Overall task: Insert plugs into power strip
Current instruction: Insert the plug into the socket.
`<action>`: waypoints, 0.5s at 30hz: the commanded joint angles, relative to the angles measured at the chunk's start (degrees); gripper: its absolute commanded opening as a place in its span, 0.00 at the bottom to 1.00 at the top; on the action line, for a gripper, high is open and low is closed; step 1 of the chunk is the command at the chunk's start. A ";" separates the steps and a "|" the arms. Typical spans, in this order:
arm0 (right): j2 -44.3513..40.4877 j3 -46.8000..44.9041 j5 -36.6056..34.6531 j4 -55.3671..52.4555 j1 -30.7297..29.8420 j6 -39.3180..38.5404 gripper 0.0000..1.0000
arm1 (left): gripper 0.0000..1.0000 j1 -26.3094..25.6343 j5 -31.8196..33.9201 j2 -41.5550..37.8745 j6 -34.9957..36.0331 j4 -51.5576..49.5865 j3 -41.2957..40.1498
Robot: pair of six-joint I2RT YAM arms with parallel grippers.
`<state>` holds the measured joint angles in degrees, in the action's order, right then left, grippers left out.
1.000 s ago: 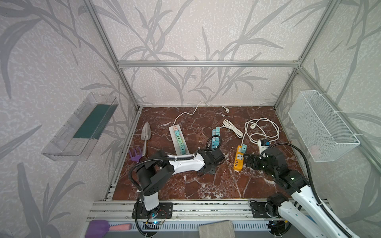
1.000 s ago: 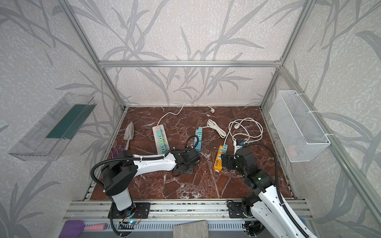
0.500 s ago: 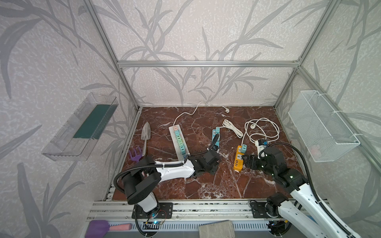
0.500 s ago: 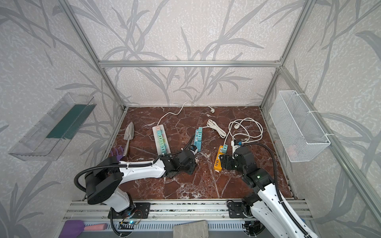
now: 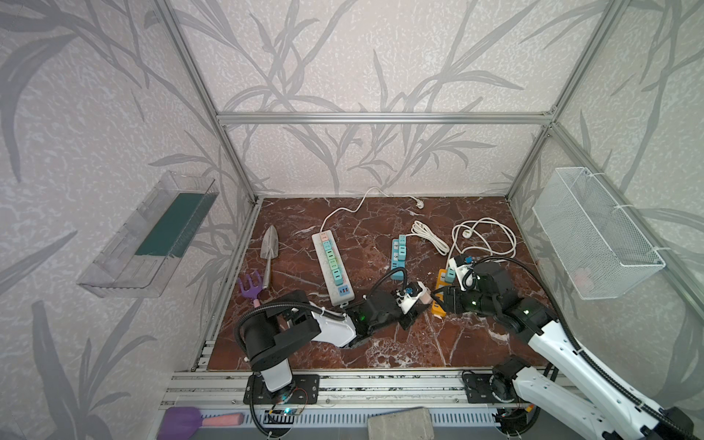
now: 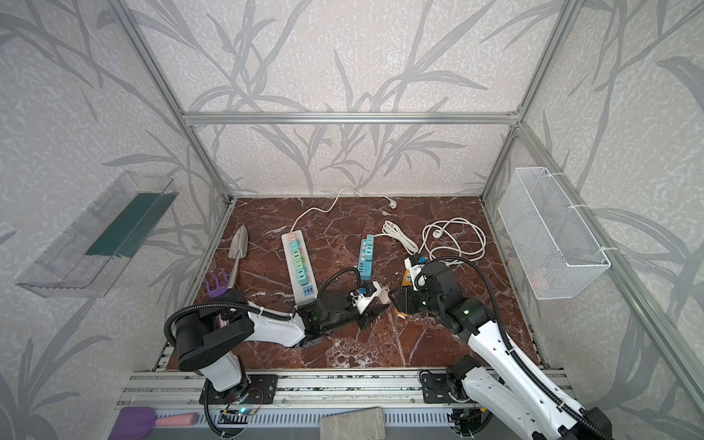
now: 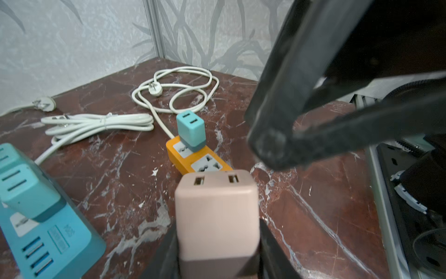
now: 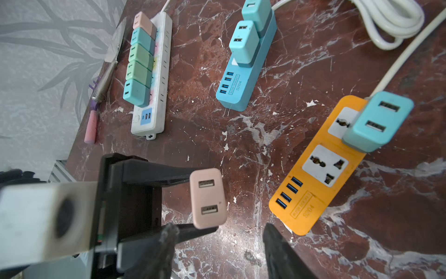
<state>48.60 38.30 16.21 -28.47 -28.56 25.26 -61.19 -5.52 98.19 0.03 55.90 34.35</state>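
Note:
My left gripper (image 7: pixel 217 233) is shut on a pale pink plug (image 7: pixel 217 212), held above the marble floor with its two USB slots facing my right gripper (image 8: pixel 219 232). The pink plug (image 8: pixel 208 198) hangs just past the right fingertips, which stand open with nothing between them. In both top views the two grippers meet at centre front, the left gripper (image 5: pixel 419 296) beside the right gripper (image 5: pixel 438 301). The orange power strip (image 8: pixel 301 212) lies close by; a teal plug (image 8: pixel 379 120) sits in its far socket and the near socket is bare.
A blue power strip (image 8: pixel 241 84) carries two teal plugs. A white power strip (image 8: pixel 161 72) holds several plugs in a row. White cords (image 5: pixel 484 236) coil at the back right. A trowel (image 5: pixel 269 247) and a purple hand fork (image 5: pixel 251 289) lie at the left.
My left gripper has carried the pink plug to the right, towards the orange strip. My right gripper has come left to meet it, and its jaws have narrowed.

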 commanded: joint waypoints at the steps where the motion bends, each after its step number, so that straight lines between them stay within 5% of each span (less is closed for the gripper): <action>1: 2.19 1.28 2.52 2.97 -1.10 0.08 0.62 | 0.00 -0.22 -1.98 0.13 2.89 5.39 -0.48; 7: 6.79 1.93 3.08 5.43 -2.86 0.14 0.59 | 0.00 -0.18 -2.26 0.73 2.02 7.56 -0.92; 11: 7.84 2.19 2.88 6.16 -3.17 0.38 0.42 | 0.00 -0.18 -2.67 1.33 1.56 8.63 -1.17; 15: 7.31 2.72 2.04 5.76 -3.21 0.76 0.51 | 0.00 -0.20 -3.09 2.24 1.20 9.55 -1.30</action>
<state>56.53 38.68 18.48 -23.59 -31.46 25.85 -61.19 -7.53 99.57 0.89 61.67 33.58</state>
